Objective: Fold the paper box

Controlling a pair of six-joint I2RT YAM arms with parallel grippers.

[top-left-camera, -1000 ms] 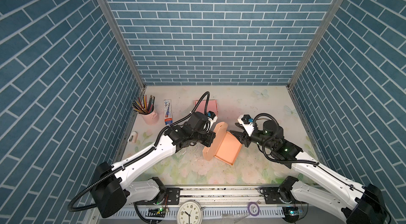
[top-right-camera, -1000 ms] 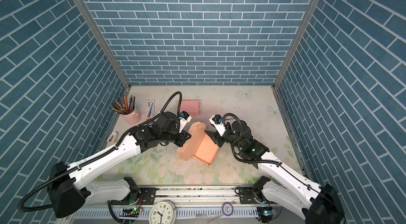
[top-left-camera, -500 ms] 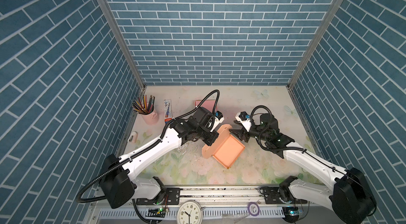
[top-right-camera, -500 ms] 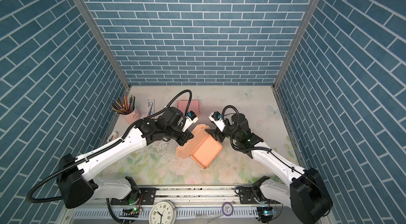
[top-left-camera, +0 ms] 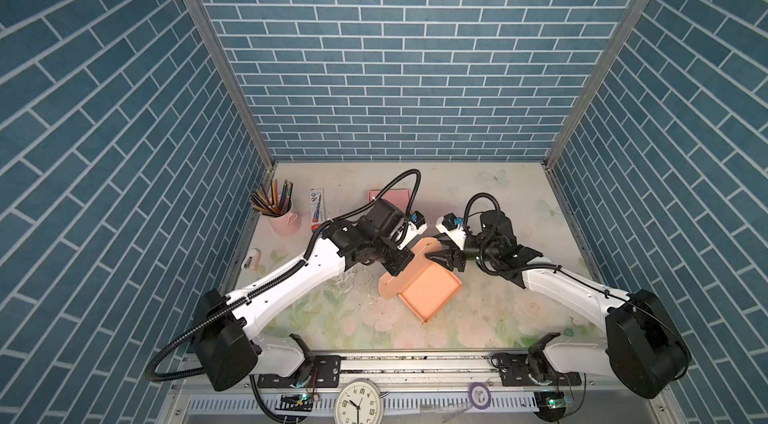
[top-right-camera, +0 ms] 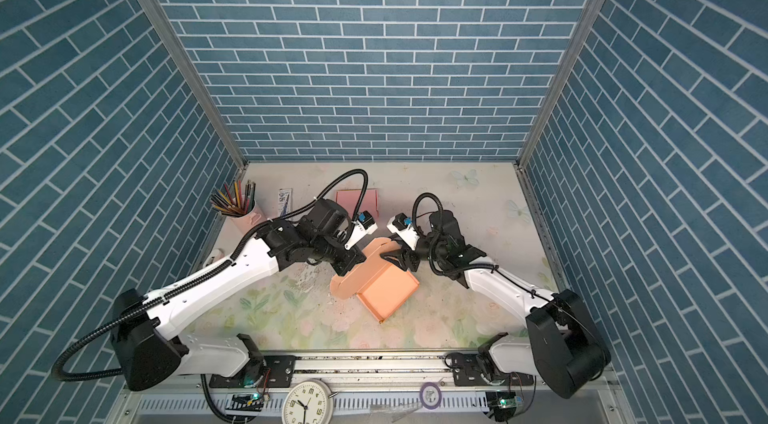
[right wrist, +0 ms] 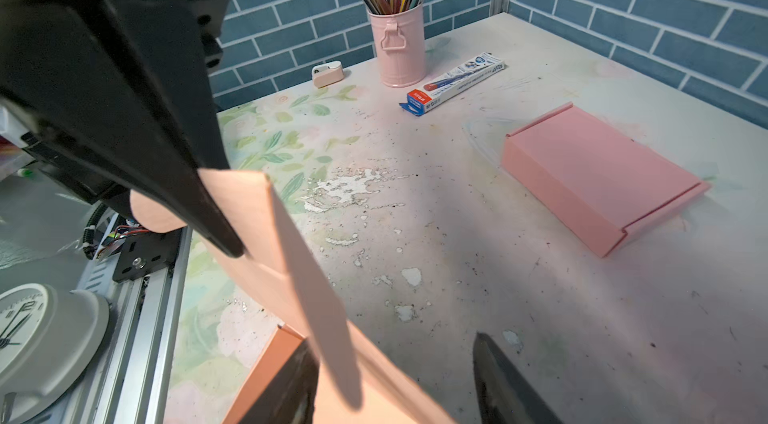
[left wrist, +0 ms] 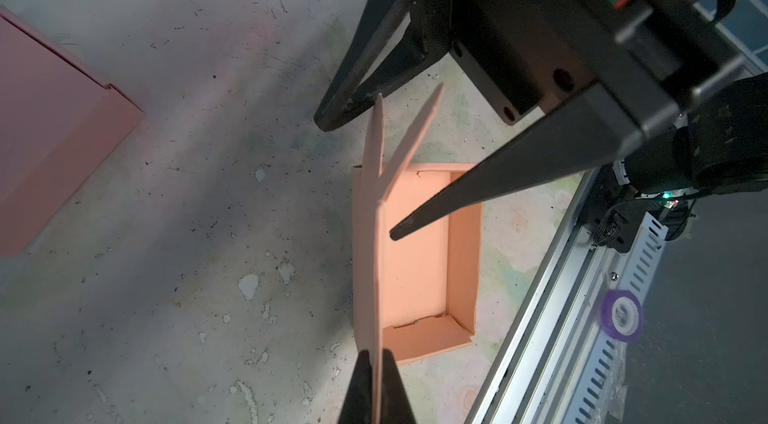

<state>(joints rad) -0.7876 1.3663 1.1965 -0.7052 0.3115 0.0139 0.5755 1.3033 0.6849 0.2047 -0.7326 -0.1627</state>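
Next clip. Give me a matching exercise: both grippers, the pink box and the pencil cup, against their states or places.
1. left gripper
2. right gripper
3. pink box
4. pencil cup

A. closed, lying flat towards the back of the table
B. shut on the upright lid of the orange box
C. standing in the back left corner
D. open, a raised flap between its jaws

Pairs: 1-B, 2-D, 3-A, 4-C
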